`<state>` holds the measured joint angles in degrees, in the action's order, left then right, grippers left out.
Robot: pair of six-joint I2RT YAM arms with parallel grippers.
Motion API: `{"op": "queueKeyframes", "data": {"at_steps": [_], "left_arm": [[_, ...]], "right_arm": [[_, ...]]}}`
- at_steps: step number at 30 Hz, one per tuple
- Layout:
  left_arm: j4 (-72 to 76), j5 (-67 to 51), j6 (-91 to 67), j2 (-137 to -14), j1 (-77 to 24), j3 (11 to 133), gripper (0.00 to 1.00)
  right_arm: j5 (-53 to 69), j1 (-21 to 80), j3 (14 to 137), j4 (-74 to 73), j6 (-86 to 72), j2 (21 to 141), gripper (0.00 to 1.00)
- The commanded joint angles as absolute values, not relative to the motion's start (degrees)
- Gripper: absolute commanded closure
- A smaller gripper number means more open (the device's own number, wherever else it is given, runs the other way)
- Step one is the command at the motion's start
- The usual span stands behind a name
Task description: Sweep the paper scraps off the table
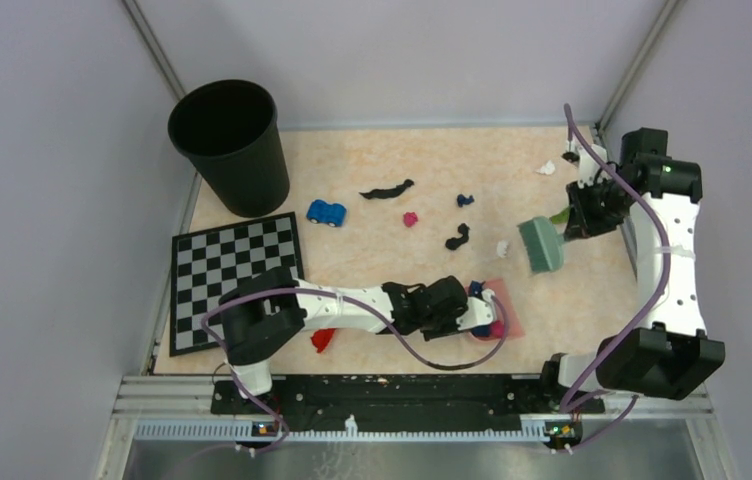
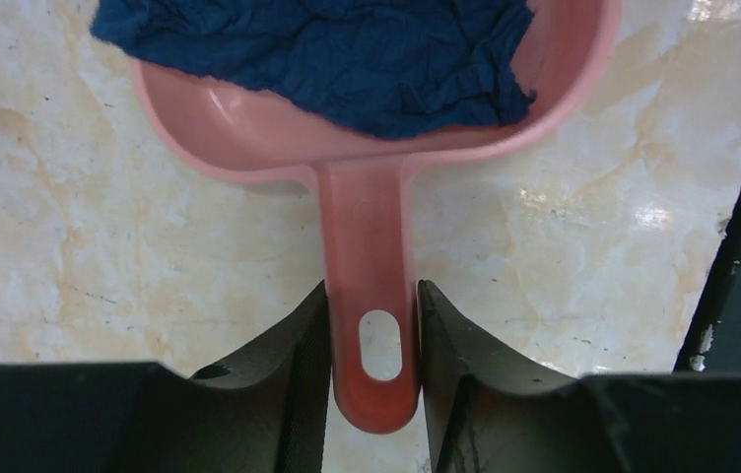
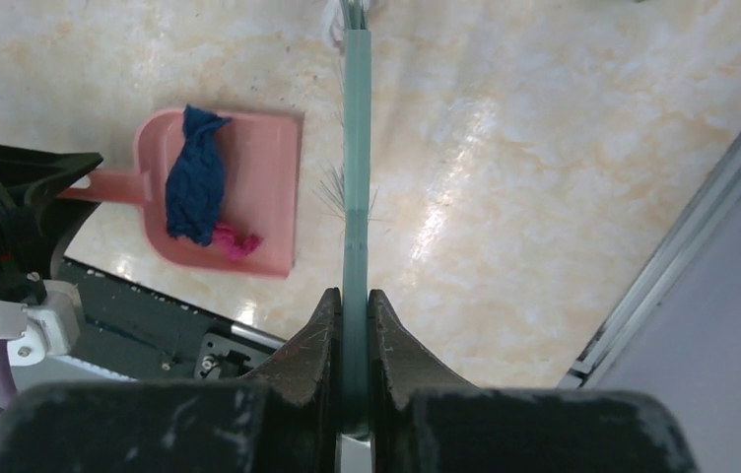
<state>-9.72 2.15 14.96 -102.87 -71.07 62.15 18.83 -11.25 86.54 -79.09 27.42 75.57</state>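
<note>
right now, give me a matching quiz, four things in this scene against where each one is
1 pink plastic dustpan
2 teal bristle brush
3 crumpled dark blue paper scrap
4 small blue toy car

A on the peach marbled table, near the black round bin
B clamped in the right gripper
C lying in the dustpan
D handle clamped in the left gripper

Pairs: 1-D, 2-B, 3-C, 4-A
</note>
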Motion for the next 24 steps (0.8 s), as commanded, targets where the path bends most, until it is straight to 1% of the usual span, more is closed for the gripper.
{"op": "queueKeyframes", "data": {"at_steps": [1,4,6,7,8,9,15,20,24], "left_arm": [[-8.7,0.4,14.6,-103.9,-70.8,65.1,0.63],[-10.2,0.3,13.5,-102.7,-70.8,65.8,0.74],[-11.2,0.3,12.6,-101.3,-70.8,66.3,0.79],[-11.7,0.7,12.0,-100.7,-70.8,66.6,0.85],[-13.1,1.9,10.9,-100.3,-70.8,67.5,0.96],[-15.8,2.9,9.5,-100.2,-70.8,69.2,1.0],[-32.2,6.2,5.3,-102.4,-70.8,79.1,1.0],[-41.8,12.6,5.4,-106.7,-70.8,84.3,1.0],[-46.9,14.2,5.6,-112.0,-70.0,87.7,1.0]], "right_arm": [[14.4,-11.2,93.6,-75.2,27.9,79.6,1.0],[10.8,-11.0,96.5,-72.8,28.7,81.5,1.0],[8.0,-10.2,97.1,-70.8,29.7,82.5,1.0],[6.2,-9.4,96.9,-69.6,30.4,82.8,1.0],[4.3,-8.4,96.5,-68.2,30.9,83.2,1.0],[2.2,-7.3,95.9,-66.7,31.7,83.5,1.0],[-5.7,-0.6,94.3,-60.2,34.1,86.5,1.0],[-7.8,6.0,94.6,-58.2,33.1,90.9,1.0],[-7.8,8.5,94.2,-57.8,33.1,95.1,1.0]]}}
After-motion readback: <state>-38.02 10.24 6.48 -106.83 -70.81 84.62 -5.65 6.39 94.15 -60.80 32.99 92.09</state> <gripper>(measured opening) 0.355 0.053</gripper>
